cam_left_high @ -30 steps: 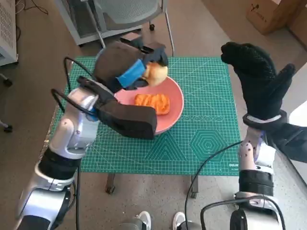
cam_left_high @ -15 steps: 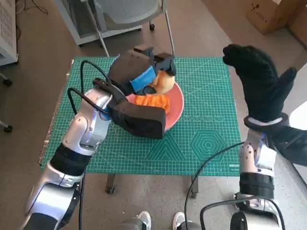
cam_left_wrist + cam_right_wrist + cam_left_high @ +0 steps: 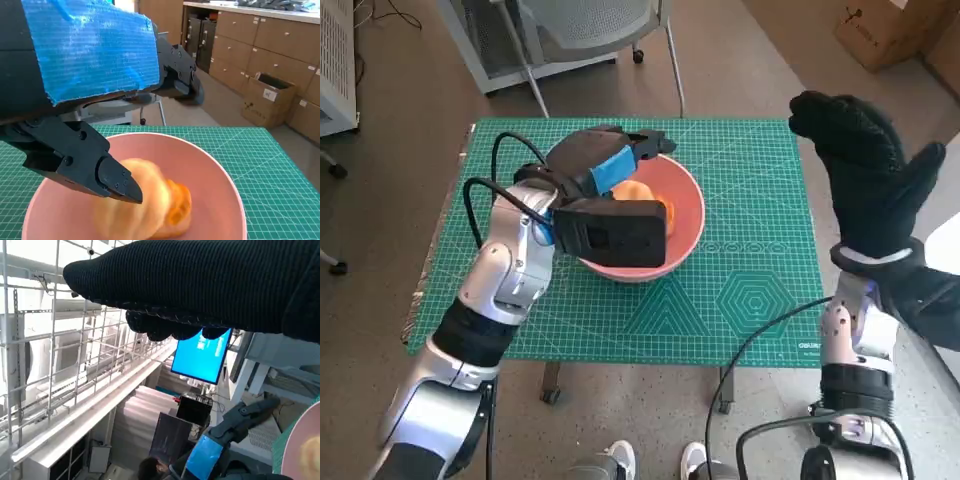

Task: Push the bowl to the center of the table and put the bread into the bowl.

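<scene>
The bowl [image 3: 685, 215], pink, sits on the green mat [image 3: 750, 290] a little left of the table's middle in the head view. The bread [image 3: 642, 192] lies inside it, an orange-tan lump partly hidden by the left hand [image 3: 605, 165]. That hand hangs over the bowl's far rim with its fingers spread and nothing between them. The right hand [image 3: 868, 175] is raised well off to the right, over the mat's edge, fingers together and straight, thumb apart, holding nothing. A chair [image 3: 582, 30] stands beyond the table, and a cardboard box [image 3: 890, 30] is on the floor at the far right

In the left wrist view the bread [image 3: 150, 205] rests on the bowl's [image 3: 222, 185] floor, a pale roll with an orange piece just beside it. One black finger [image 3: 107, 175] reaches over the roll, but I cannot tell whether it touches; the other fingers are apart above the far rim. Wooden cabinets [image 3: 260, 55] line the wall behind

In the right wrist view the glove [image 3: 200, 285] fills the top as a dark band. The left hand [image 3: 235, 432] shows small below, beside the bowl's [image 3: 305, 445] pink edge. A blue screen [image 3: 202, 355] glows further back
</scene>
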Controlling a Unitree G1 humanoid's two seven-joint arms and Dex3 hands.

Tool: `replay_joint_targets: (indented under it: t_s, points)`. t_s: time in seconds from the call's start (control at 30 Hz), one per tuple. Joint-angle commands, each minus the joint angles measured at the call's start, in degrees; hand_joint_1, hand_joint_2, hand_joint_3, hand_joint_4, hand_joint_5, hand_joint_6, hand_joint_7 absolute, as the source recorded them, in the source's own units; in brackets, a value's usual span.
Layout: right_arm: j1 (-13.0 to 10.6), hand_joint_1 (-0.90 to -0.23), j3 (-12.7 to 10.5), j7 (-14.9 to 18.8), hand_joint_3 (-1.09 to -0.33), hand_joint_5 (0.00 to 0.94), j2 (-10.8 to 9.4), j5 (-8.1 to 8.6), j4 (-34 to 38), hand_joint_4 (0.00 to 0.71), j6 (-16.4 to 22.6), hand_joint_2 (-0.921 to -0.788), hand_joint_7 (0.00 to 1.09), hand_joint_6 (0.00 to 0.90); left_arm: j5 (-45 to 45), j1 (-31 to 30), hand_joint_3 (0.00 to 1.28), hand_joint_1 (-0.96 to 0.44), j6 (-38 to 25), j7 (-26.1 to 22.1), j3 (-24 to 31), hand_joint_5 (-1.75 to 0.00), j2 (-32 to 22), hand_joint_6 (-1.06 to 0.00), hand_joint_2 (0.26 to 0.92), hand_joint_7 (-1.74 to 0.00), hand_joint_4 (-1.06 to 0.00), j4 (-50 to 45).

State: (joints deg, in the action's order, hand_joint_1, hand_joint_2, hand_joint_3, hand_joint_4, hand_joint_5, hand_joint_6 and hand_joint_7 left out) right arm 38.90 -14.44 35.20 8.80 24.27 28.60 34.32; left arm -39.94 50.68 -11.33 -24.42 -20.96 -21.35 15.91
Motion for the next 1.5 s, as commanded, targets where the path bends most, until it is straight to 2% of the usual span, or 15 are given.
replay_joint_targets:
  t_s: [0.03, 0.27, 0.53, 0.73, 0.87, 1.0, 1.17, 1.3, 1.5]
  points:
    - [-0.73, -0.636, 0.4, -0.6, -0.589, 0.0, -0.1, -0.86, 1.22, 0.26, -0.08, -0.921, 0.0, 0.41, 1.71, -0.76, 0.0, -0.34, 1.12, -0.75, 0.55, 0.0, -0.86, -0.2, 0.783, -0.08, -0.1, -0.62]
    - [-0.2, -0.631, 0.54, -0.82, -0.586, 0.001, -0.13, -1.09, 2.08, 0.259, 0.34, -0.921, 0.0, 0.413, 2.29, -0.81, 0.0, -0.43, 2.48, -1.31, 0.12, 0.0, -2.41, -0.17, 0.786, -0.05, -0.02, 0.02]
    - [0.89, -0.631, 0.58, -0.16, -0.581, 0.001, -0.01, -0.73, 3.81, 0.26, 0.68, -0.921, 0.0, 0.415, 5.6, -1.58, 0.0, -0.49, 6.01, -2.23, 2.09, 0.0, -4.95, -0.17, 0.789, -0.04, 0.0, 0.11]
    - [2.11, -0.631, 0.52, -0.26, -0.575, 0.003, 0.15, -0.56, 4.8, 0.266, 0.59, -0.921, 0.0, 0.418, 14.15, -3.06, 0.0, -0.47, 8.34, -3.81, 8.48, 0.0, -6.38, -0.17, 0.781, -0.04, 0.0, -1.23]
    - [3.3, -0.634, 0.45, -0.55, -0.572, 0.005, 0.31, -0.55, 5.17, 0.271, 0.2, -0.921, 0.01, 0.428, 23.51, -5.2, 0.0, -0.44, 12.35, -2.45, 15.69, 0.0, -5.76, -0.15, 0.781, -0.03, 0.0, -1.01]
    - [4.72, -0.631, 0.49, -1.19, -0.57, 0.006, 0.45, -1.1, 5.6, 0.275, 0.17, -0.921, 0.01, 0.432, 34.02, -7.74, 0.01, -0.41, 13.88, -1.39, 22.93, 0.0, -2.86, -0.13, 0.792, -0.01, 0.0, -2.74]
    - [6.92, -0.613, 0.68, -2.48, -0.572, 0.005, 0.76, -2.06, 6.55, 0.277, -0.56, -0.921, 0.01, 0.434, 50.11, -9.69, 0.02, -0.35, 9.7, -2.86, 30.64, 0.0, 2.3, -0.08, 0.827, 0.0, 0.0, -7.07]
    - [8.24, -0.619, 0.97, -3.96, -0.561, 0.004, 0.63, -2.89, 6.92, 0.277, -1.45, -0.921, 0.01, 0.437, 55.81, -11.56, 0.04, -0.39, 8.3, -1.49, 33.26, 0.0, 4.1, -0.05, 0.856, 0.0, 0.0, -10.59]
    - [9.43, -0.628, 1.61, -6.13, -0.55, 0.002, 0.19, -4.9, 7.41, 0.275, -1.76, -0.921, 0.01, 0.437, 58.25, -14.1, 0.05, -0.5, 8.32, 0.38, 35.75, 0.0, 3.2, -0.06, 0.88, -0.01, 0.0, -12.61]
